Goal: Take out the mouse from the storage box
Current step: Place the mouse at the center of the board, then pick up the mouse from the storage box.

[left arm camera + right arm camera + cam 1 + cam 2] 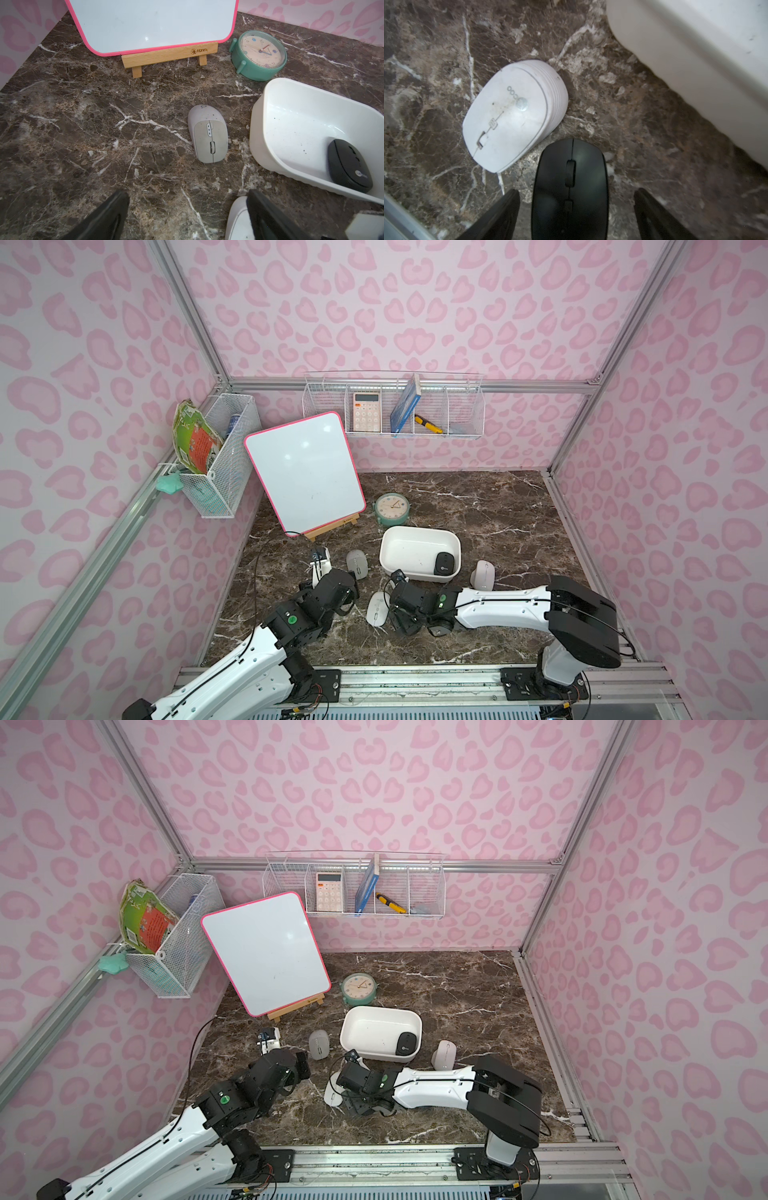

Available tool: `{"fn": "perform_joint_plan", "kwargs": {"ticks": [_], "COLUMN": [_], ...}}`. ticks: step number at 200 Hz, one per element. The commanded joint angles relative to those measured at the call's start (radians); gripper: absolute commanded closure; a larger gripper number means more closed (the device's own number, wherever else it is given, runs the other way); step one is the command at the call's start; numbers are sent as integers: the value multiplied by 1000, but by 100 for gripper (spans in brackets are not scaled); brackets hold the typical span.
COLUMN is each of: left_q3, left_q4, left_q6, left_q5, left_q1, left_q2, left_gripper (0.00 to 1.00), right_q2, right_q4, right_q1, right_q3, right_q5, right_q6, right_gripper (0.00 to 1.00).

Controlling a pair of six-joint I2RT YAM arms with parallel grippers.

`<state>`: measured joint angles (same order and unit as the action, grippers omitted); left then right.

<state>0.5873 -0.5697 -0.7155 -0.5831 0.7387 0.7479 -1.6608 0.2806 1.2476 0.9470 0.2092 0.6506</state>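
Lying in the storage box (419, 529), at its near right corner: one black mouse (444, 563), long axis near to far, far and right of the right gripper (577, 193), the nearer arm's. Jaws there spread wide, gripping nothing, a second black mouse (571, 176) loose on the table (654, 145) between them. Left gripper (187, 195) likewise wide, empty. Nothing else in the box.

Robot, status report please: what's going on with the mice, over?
Left jaws open, empty. Right jaws open astride a black mouse on the table. Second black mouse sits in the storage box. Nothing covers it.
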Motion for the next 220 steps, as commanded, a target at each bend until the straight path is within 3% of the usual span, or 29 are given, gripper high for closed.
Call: {"fn": "perform_joint_plan", "kwargs": {"ticks": [1,83,117,163,190,220], "left_q3": [40,338,470,653,755,823], "left_q4": [8,7,-7,-104,-184,-203], "left_q6": [-7,58,88,103,92,90], "left_q5": [-6,34,88,206,282,380], "left_q1": [-2,-4,-7,-10,-10,-10], "left_q2": [32,320,452,651,757,860], "left_gripper": [6,6,6,6,7,7], "right_q2": [61,422,625,892,957,978], "right_q4": [13,136,119,39,22,-3], "right_q1": [-2,-57,-188,-446,-585,-668], "right_q3": [-11,-114,-236,-396,-465,-523], "right_q5": [75,282,278,131,52,40], "right_q6": [19,45,43,-23,-35,-3], "right_gripper": [12,12,12,12,12,12]}}
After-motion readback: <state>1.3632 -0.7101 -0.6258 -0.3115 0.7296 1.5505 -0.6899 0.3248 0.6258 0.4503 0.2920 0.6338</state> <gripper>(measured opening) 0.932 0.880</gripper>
